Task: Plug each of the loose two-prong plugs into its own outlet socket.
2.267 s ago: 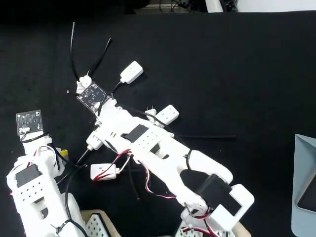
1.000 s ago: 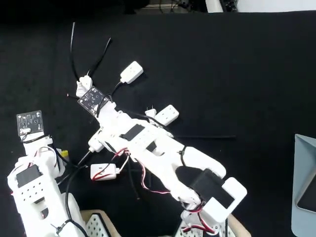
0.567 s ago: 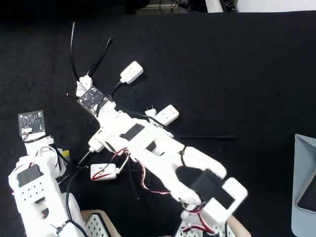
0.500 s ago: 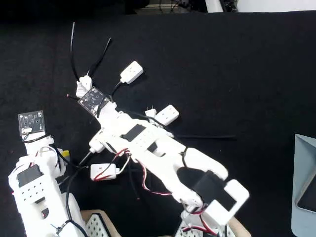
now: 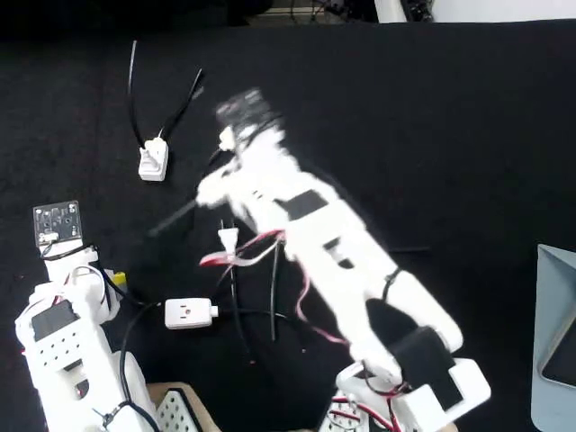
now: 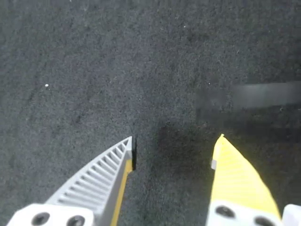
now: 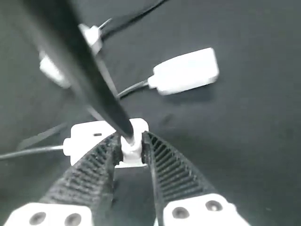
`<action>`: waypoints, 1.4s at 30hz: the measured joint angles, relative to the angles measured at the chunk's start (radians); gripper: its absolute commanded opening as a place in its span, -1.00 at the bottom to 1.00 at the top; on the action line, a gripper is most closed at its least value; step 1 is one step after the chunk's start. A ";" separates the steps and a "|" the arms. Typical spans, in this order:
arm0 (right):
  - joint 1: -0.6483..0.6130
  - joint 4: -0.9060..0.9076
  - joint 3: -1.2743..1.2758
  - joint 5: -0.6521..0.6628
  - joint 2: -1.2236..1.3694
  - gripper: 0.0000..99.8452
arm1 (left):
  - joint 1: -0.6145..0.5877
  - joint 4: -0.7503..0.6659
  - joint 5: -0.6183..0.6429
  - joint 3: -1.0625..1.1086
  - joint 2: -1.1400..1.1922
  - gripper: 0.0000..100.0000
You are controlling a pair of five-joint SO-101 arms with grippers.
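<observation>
Across the black table point(image 5: 468, 135), my right arm point(image 5: 351, 261) lies stretched from the near edge toward the far left, and my left arm point(image 5: 63, 342) stands folded at the near left corner. Right gripper point(image 7: 130, 135): pressed together on a white plug point(image 7: 131, 146), with its black lead point(image 7: 77, 61) rising away between the fingers. Left gripper point(image 6: 175, 138): spread wide above bare cloth, holding nothing. A white block point(image 7: 87, 139) sits just beneath the white plug, and a lead-fed block point(image 7: 186, 70) lies beyond it, apart. Near my left arm an outlet socket point(image 5: 189, 312) lies face up and unoccupied. A loose plug point(image 5: 228, 239) rests between that socket and my right arm, touching neither.

Risks, as I judge them: nothing braces the blocks, so any push may slide one across the cloth instead of seating the prongs. The black lead could pull the white plug askew in my grip. Trailing leads under my right arm could snag and drag the loose plug.

Not verifiable: the prongs of the white plug are hidden by my fingers. I cannot tell whether the plug touches the white block or hangs above it, nor whether that block is a socket. From above, my right gripper is smeared beyond reading. A pale streak beside my left gripper cannot be identified.
</observation>
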 measured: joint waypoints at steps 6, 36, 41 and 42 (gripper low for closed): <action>0.158 -0.015 -0.078 -0.166 0.000 -0.97 | 0.000 0.000 0.000 0.000 0.000 -0.46; 0.474 0.253 -0.566 -0.437 0.430 -0.69 | 0.015 0.002 0.000 0.011 0.000 -0.46; 0.474 0.446 -0.566 -0.437 0.304 -0.69 | 0.141 0.117 0.029 -0.100 0.000 -0.45; 0.474 0.491 -0.566 -0.437 0.273 -0.69 | 0.173 0.144 0.043 -0.144 0.000 -0.45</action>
